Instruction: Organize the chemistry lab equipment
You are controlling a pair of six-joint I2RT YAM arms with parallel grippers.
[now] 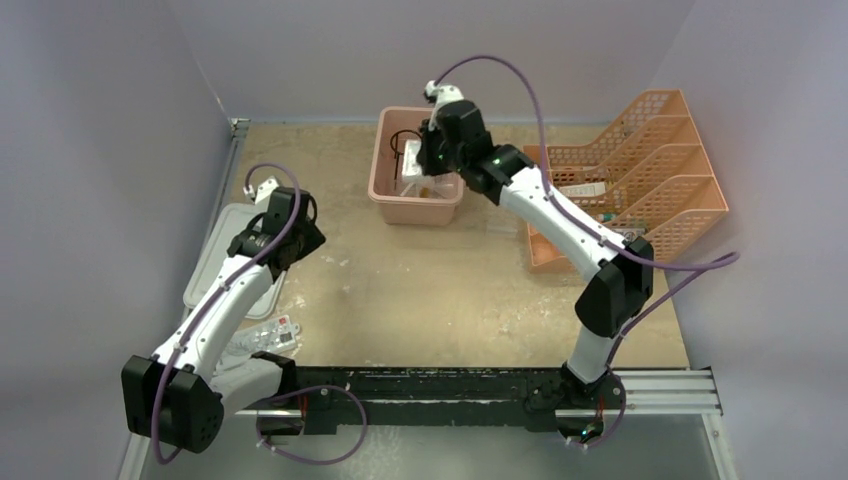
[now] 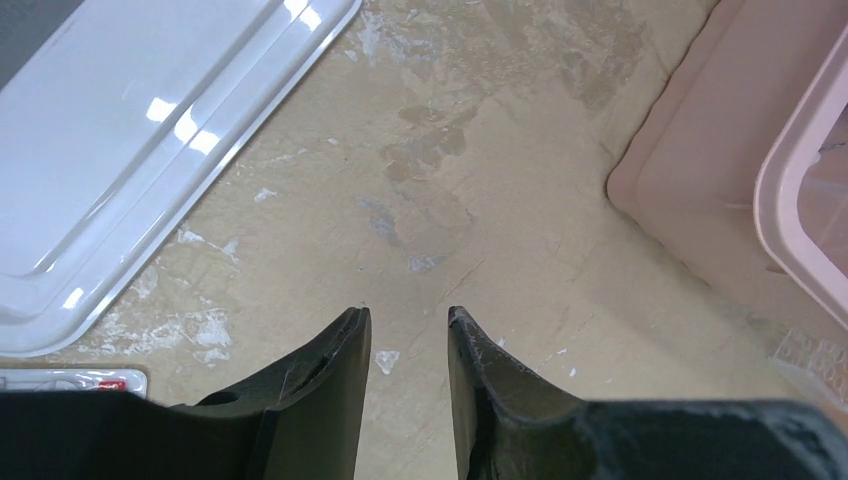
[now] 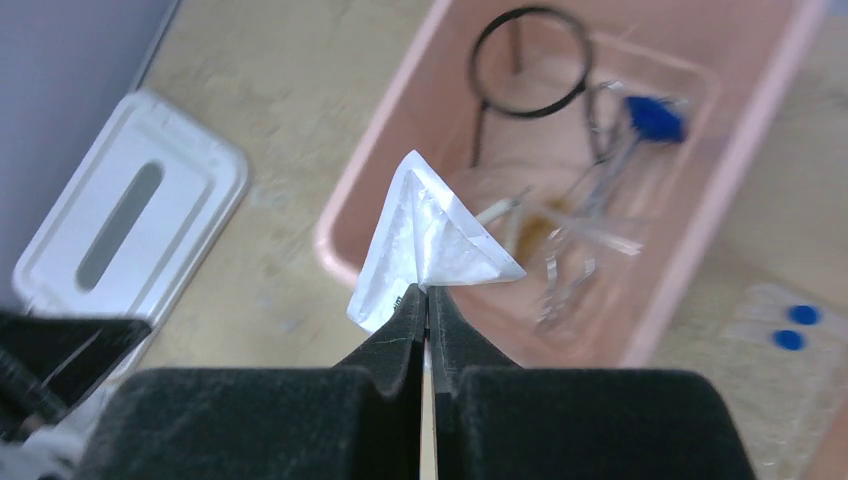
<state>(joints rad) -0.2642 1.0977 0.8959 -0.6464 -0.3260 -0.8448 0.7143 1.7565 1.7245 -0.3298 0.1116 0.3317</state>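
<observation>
Pale lilac walls close in my scuffed tan table. One orange mesh rack stands right of the one pink tub, and one white lid lies flat to its left. My right pincer is pressed together on the corner of one white packet, held above the tub's rim. Its wrist view shows what lies inside the tub: one black wire ring, one pair of metal tongs and one blue-tipped rod. My left pincer is spread with nothing in it, over bare table between lid and tub. The overhead view shows a few small packets, well nearer my bases than the tub
</observation>
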